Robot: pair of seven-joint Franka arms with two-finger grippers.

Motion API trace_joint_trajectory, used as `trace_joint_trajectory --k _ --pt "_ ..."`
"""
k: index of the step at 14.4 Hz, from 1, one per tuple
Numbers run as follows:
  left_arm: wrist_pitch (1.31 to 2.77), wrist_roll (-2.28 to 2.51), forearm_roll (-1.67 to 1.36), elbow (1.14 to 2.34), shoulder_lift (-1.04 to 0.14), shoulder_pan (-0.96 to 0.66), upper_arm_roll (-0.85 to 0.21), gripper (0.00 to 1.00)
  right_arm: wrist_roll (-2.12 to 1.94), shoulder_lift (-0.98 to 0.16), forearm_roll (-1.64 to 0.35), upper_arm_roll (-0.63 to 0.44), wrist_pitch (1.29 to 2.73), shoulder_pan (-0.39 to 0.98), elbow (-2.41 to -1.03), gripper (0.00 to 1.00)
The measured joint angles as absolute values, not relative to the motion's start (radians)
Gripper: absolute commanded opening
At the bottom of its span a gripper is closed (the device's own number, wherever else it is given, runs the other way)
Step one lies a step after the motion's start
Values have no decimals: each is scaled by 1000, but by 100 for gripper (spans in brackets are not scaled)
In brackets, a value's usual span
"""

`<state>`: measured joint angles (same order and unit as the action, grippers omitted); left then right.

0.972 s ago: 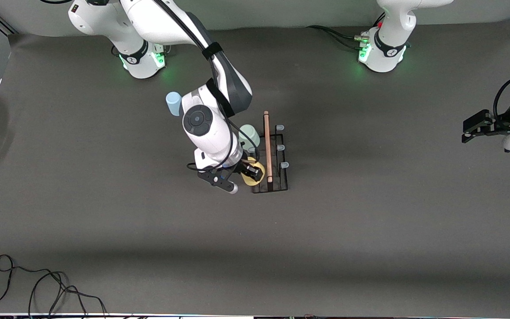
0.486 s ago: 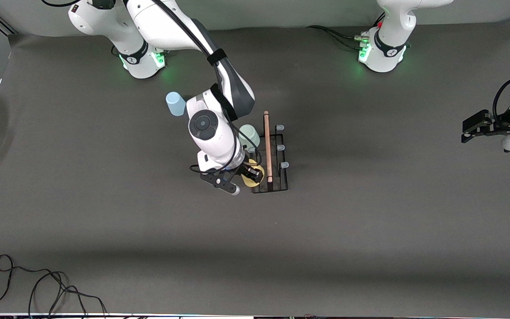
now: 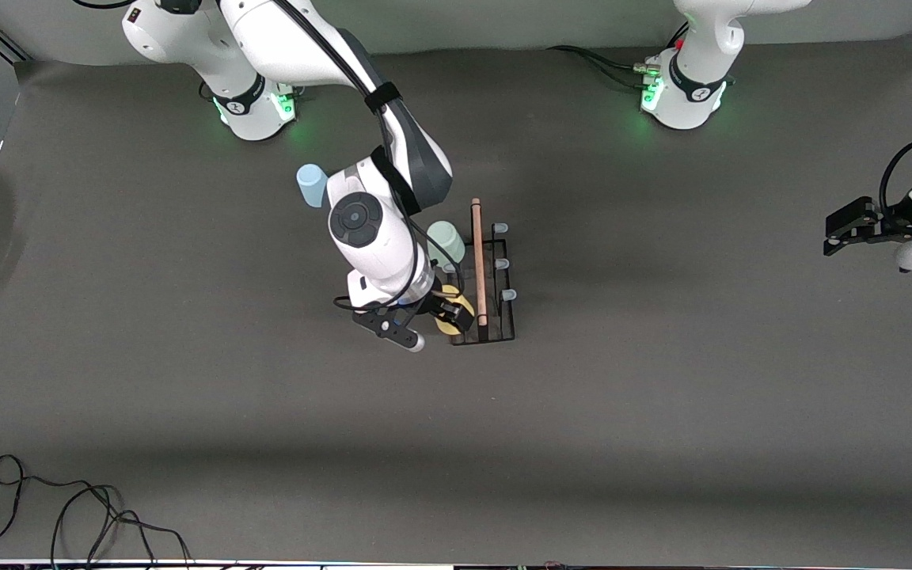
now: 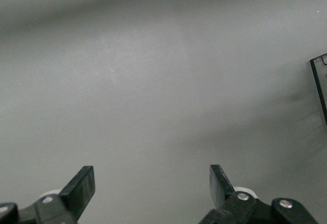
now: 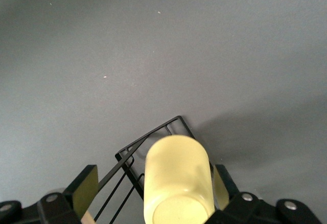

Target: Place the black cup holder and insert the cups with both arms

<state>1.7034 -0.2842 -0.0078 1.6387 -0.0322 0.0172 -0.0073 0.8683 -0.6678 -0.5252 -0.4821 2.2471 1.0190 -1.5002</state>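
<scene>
Right gripper [image 3: 450, 311]: fingers spread, yellow cup [image 5: 176, 180] between them; one pad may touch the cup, hard to tell
Yellow cup: upside down on the black cup holder [image 3: 488, 317], at its corner nearest the front camera, on the right arm's side
Pale green cup [image 3: 446, 239]: on the holder, farther from the front camera than the yellow cup
Light blue cup [image 3: 310, 184]: on the table, near the right arm's base
Left gripper [image 4: 150, 193]: fingers spread, holding nothing, waiting over the left arm's end of the table
</scene>
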Motion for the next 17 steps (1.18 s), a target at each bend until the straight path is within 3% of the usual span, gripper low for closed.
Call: trace_joint_trajectory --k 5,11,17 --pt "1703 -284 -8 1639 -32 17 -7 100 805 -546 -432 -568 2012 1015 -1483 100" --pt "1704 -284 -6 1640 -36 11 -8 100 528 -328 -403 -796 1642 1010 -1476 100" --pt "1704 -284 20 1640 -37 1 -8 100 310 -166 -219 -920 1492 1006 -1479 100"
